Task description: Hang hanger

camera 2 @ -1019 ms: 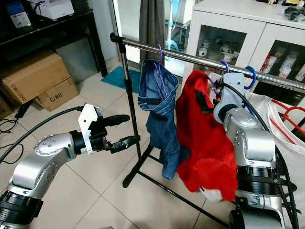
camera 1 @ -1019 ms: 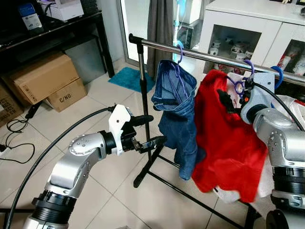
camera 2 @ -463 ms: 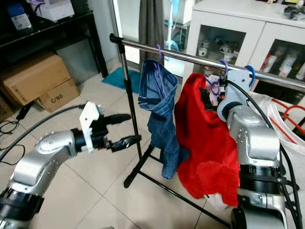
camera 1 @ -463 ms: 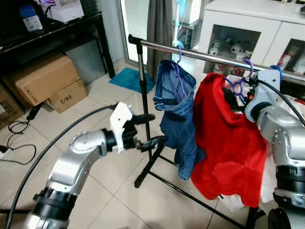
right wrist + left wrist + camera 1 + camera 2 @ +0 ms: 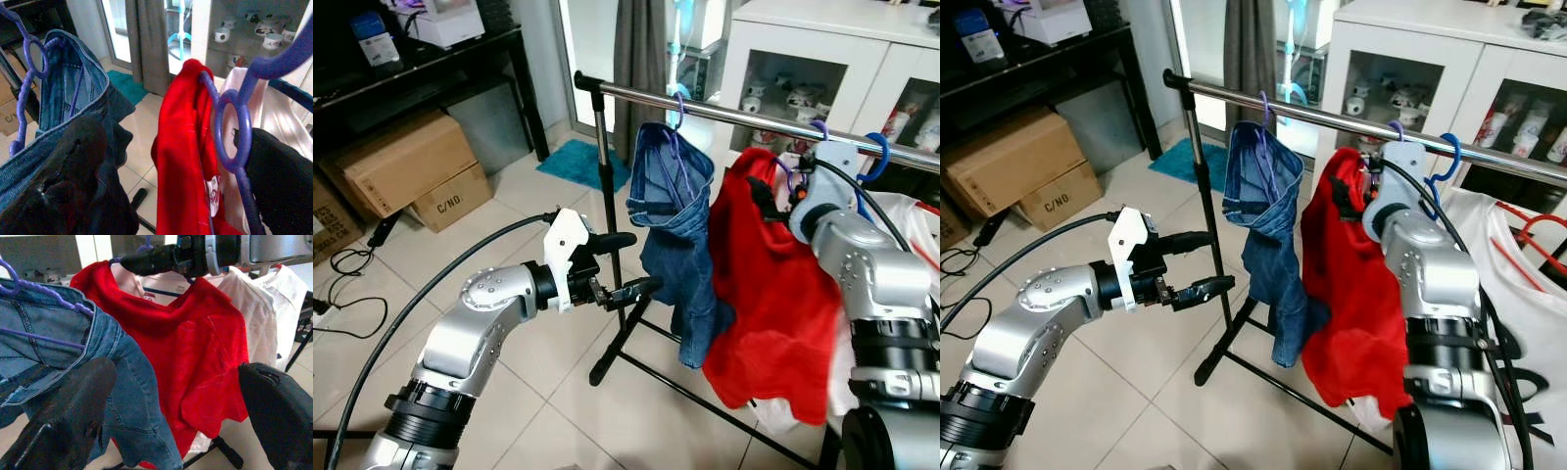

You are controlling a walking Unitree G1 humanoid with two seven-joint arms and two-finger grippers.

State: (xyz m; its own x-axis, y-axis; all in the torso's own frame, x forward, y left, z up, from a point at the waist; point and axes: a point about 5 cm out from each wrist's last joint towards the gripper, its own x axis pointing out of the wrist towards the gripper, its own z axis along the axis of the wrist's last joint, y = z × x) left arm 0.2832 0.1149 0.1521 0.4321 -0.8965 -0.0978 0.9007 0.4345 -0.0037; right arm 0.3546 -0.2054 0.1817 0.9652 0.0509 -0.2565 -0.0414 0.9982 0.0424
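Left eye view has the left gripper [image 5: 631, 264] nearest, its fingers spread and empty, just short of the rail's upright post. Behind it denim jeans [image 5: 677, 245] hang from the chrome rail [image 5: 744, 117]. Further along, the right gripper [image 5: 773, 201] is up beneath the rail, parted around the purple hanger [image 5: 230, 132] carrying the red shirt [image 5: 773, 294]; whether it pinches I can't tell. I'd seat the hook fully over the rail before releasing.
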